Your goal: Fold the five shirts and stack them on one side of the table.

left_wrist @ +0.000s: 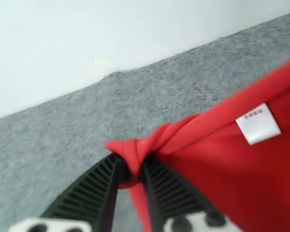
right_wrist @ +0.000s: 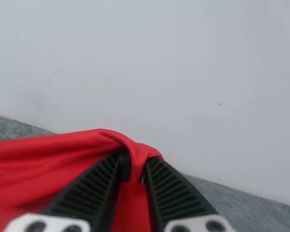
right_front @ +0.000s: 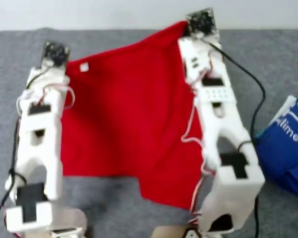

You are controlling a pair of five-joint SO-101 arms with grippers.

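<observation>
One red shirt (right_front: 129, 119) carries one white tag (right_front: 84, 67); one blue folded cloth (right_front: 285, 148) lies at 3 o'clock on the bench (right_front: 268, 59). There are two tools, the left tool (left_wrist: 130, 163) and the right tool (right_wrist: 135, 159).

This looks like a robotics lab or test bench. Two white printed arms, one left (right_front: 38, 134) and one right (right_front: 223, 129), carry bare circuit boards (right_front: 202, 22) and loose cables (right_front: 256, 99). They stand at the near edge of a worktop (right_front: 268, 54) covered in grey felt. A plain white wall (right_front: 139, 12) runs along its far side.
</observation>
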